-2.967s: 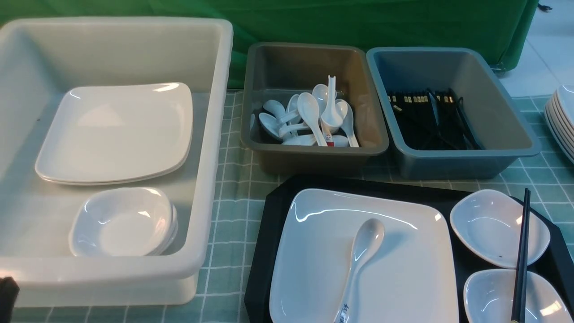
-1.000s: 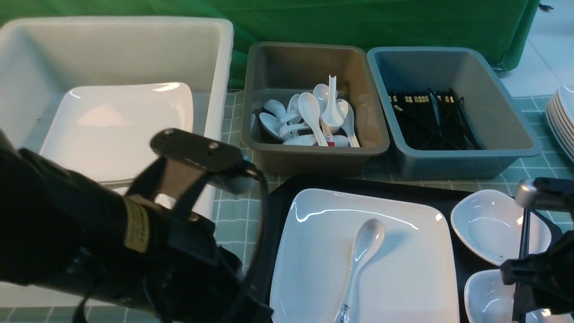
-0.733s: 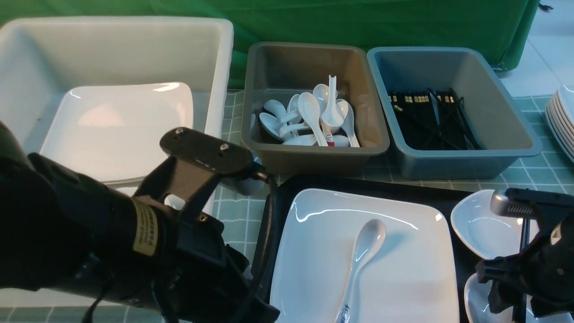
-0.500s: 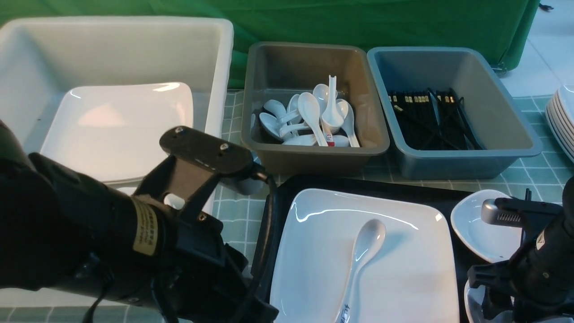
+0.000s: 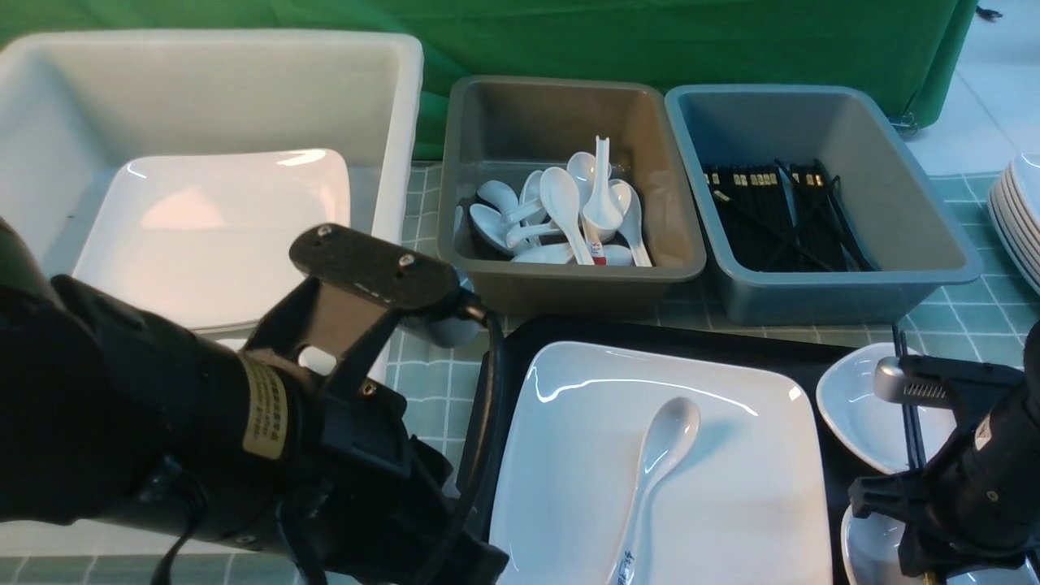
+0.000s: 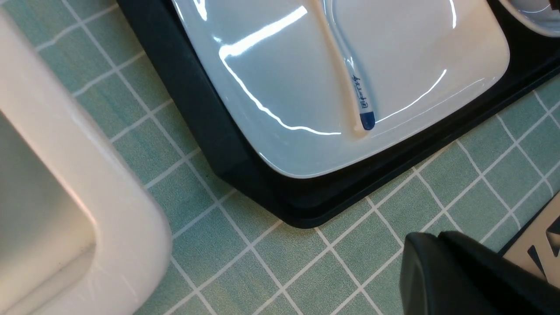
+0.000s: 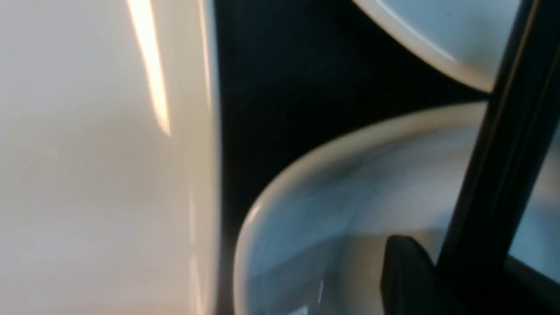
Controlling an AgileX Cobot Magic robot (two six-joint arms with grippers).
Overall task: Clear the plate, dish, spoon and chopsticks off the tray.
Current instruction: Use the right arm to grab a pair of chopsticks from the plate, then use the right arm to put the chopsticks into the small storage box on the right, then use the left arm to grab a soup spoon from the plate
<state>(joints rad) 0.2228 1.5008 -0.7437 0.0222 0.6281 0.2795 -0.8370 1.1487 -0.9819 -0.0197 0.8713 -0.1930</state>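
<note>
Front view first: nothing had left the tray (image 5: 691,335) yet, as far as I could tell. It carried one plate (image 5: 569,455), one spoon (image 5: 654,463) lying on that plate, and two small dishes, the far dish (image 5: 853,402) and the near dish (image 5: 868,552). One pair of chopsticks (image 5: 907,398) slanted across the far dish down into the right gripper (image 5: 934,544), which looked pinched onto them low down. So I'd call it the very first pick, with everything else waiting. Behind stood three tubs. A white tub (image 5: 390,162) held at least two stacked plates, and a grey tub (image 5: 569,280) held a heap of spoons, roughly eight or nine and too tangled to be sure. A blue-grey tub (image 5: 812,284) held more black chopsticks than I could count. The left arm (image 5: 203,439) filled the near left and hid its own gripper. Left wrist view: the left gripper (image 6: 442,267) hung over the checked tablecloth (image 6: 306,271) just off the tray's corner, jaws pressed together on nothing. The spoon's printed handle end rested on the plate near its rim. Right wrist view, blurry: one black finger (image 7: 407,271) sat right against the chopsticks above the near dish. The other finger showed on their right side, though the pinch is my read, not a sure thing.
</note>
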